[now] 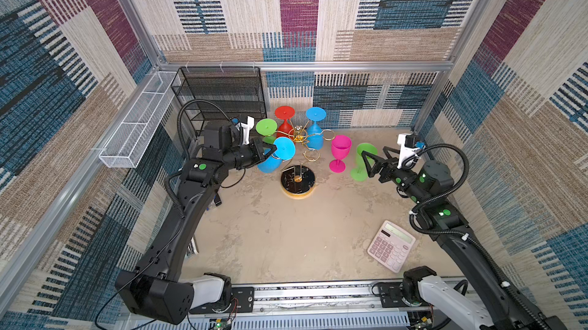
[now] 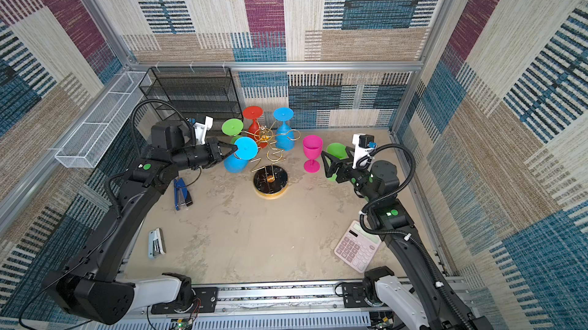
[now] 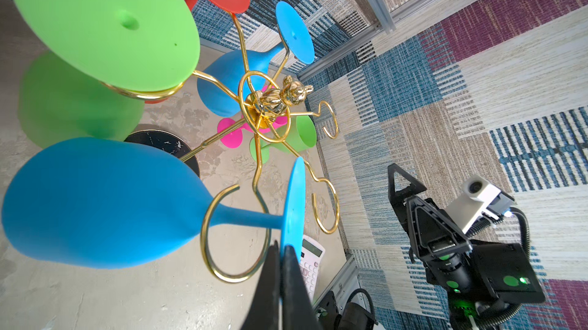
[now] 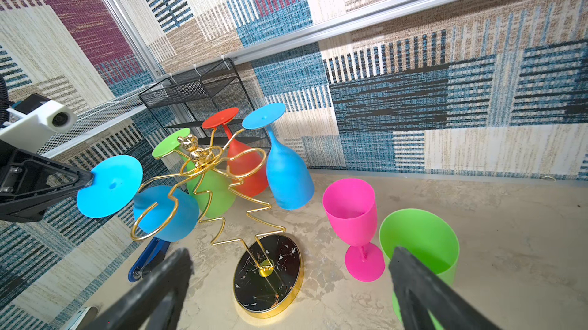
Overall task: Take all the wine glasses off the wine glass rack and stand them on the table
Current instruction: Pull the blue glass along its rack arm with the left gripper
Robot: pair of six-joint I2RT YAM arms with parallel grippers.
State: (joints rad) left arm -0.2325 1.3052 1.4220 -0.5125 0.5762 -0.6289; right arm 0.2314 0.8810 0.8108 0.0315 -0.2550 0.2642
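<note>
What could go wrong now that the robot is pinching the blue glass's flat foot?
1. The left gripper pinches only the thin edge of the blue wine glass foot, so the glass might slip out and drop.
2. Its stem sits inside a loop of the wine glass rack. A crooked pull could snag there and jolt the rack, shaking the red glass hanging on it.

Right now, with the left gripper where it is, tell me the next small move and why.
Probably ease the blue wine glass sideways so its stem slips out through the open gap of the gold rack loop. The left gripper is shut on the glass's foot, but the stem is inside that loop, so pulling straight away would likely snag.
</note>
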